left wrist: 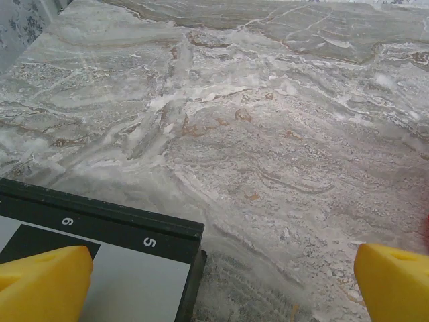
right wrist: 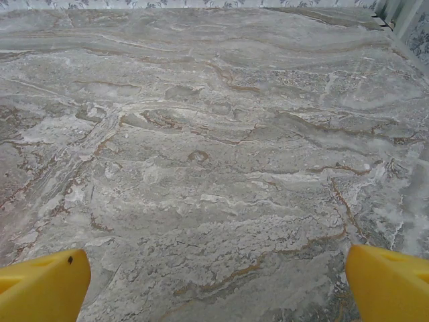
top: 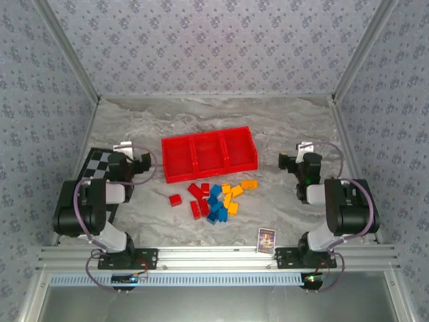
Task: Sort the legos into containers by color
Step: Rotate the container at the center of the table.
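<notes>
I log a picture card (top: 266,239) at lower centre. Legos (top: 216,198) lie loose on the table (top: 295,127), mid-frame. Left gripper (top: 142,162) and right gripper (top: 287,161) are both released, holding nothing. The red tray (top: 208,178) sits just beyond the legos.

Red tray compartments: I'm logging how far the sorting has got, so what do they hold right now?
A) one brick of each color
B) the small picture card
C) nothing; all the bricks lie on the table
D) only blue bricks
C: all three compartments of the red tray look bare, while the red, blue and orange-yellow legos lie loose on the table just in front of it.
</notes>
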